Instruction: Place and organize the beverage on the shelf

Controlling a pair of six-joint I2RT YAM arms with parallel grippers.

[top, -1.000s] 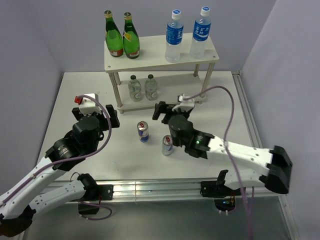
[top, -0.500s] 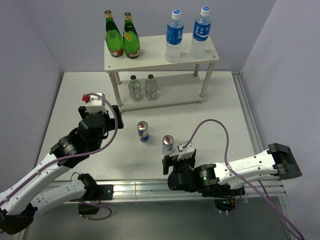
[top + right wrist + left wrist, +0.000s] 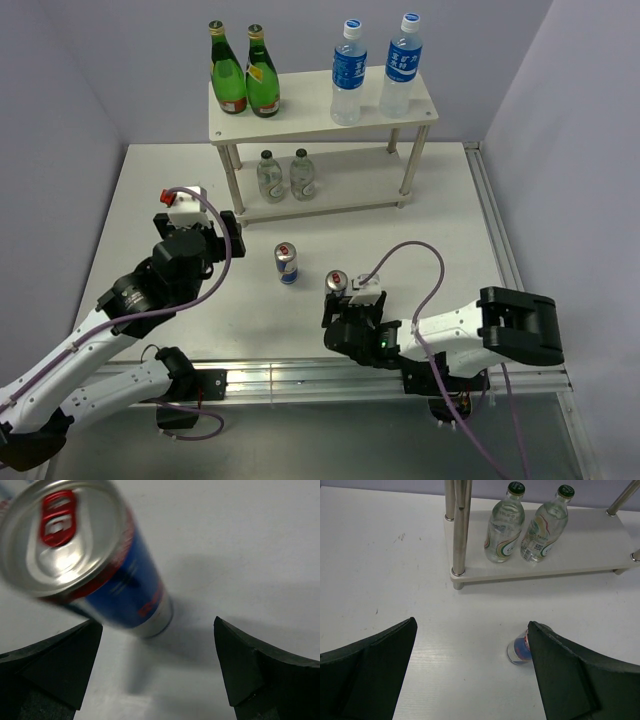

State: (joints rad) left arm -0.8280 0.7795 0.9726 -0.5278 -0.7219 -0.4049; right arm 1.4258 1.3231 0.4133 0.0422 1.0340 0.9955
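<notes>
Right jaws parted, can (image 3: 92, 562) upright just beyond them, untouched

Honestly, nothing is reading clearly here. The left water bottle (image 3: 348, 72) and the right water bottle (image 3: 402, 62) are wearing blue labels with white characters, too small to make out. The right-hand small green-capped bottle (image 3: 541, 530) is showing a square code patch plus tiny illegible print. The can (image 3: 100, 565) is carrying red lettering on blue, but it's blurring out.
</notes>
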